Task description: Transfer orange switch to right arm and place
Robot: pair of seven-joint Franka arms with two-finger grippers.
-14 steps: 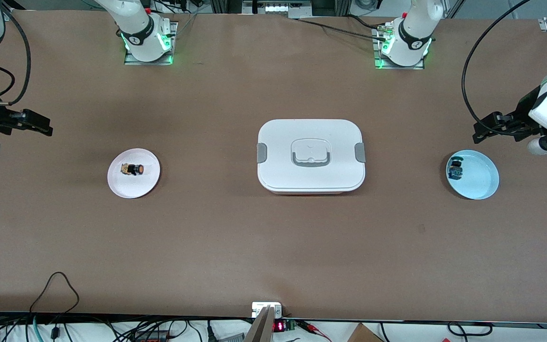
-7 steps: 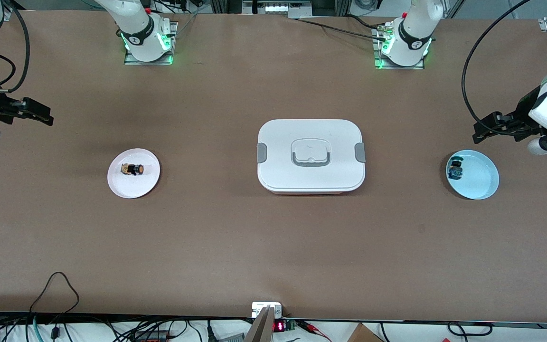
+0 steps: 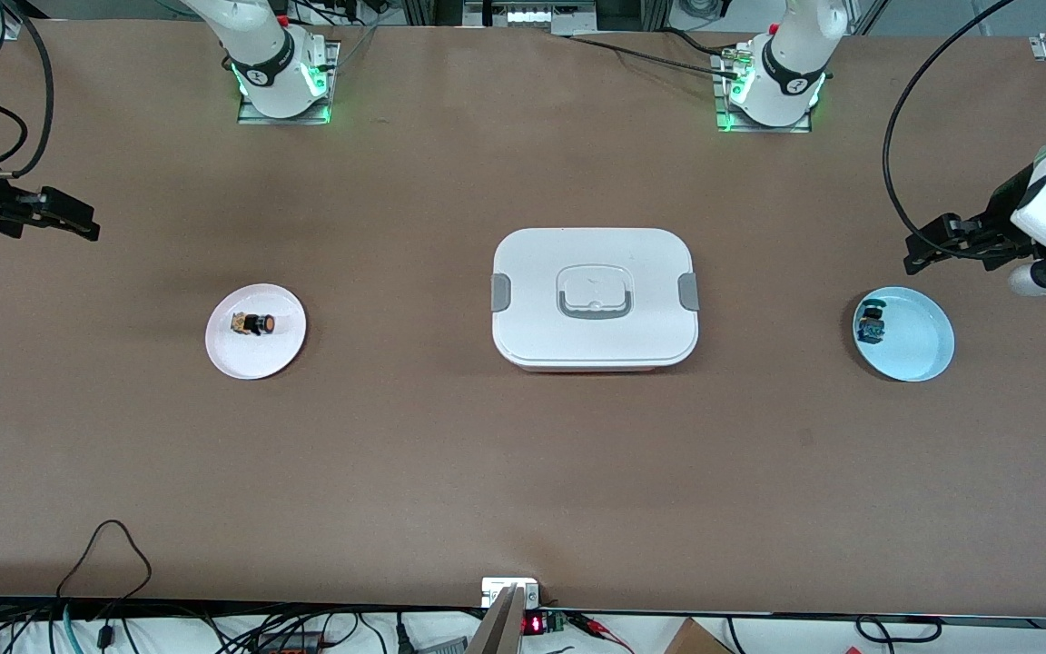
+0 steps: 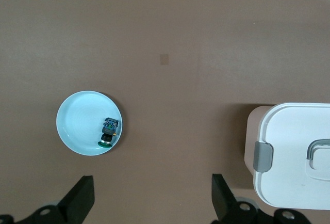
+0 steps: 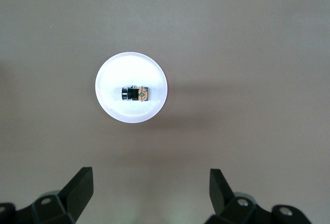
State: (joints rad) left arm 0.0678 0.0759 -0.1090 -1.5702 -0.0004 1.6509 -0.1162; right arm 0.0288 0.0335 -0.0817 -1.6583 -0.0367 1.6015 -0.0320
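Below your right gripper [image 5: 147, 195], spread wide and empty, the orange switch [image 5: 135, 94] lies on the white plate [image 5: 154, 74]. No grasp begun; judge descent next. Your left gripper [image 4: 149, 201] waits, likewise spread.

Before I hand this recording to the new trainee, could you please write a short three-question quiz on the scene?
1. True or false: the orange switch lies on the white plate.
2. What sits between the two plates? A) a closed white box B) a mug C) a tray
3. Fill in: the blue-and-black part lies on the ____ plate.

Key: 1 true. 2 A, the white box. 3 blue. The left gripper and right gripper are both open and empty above the table.
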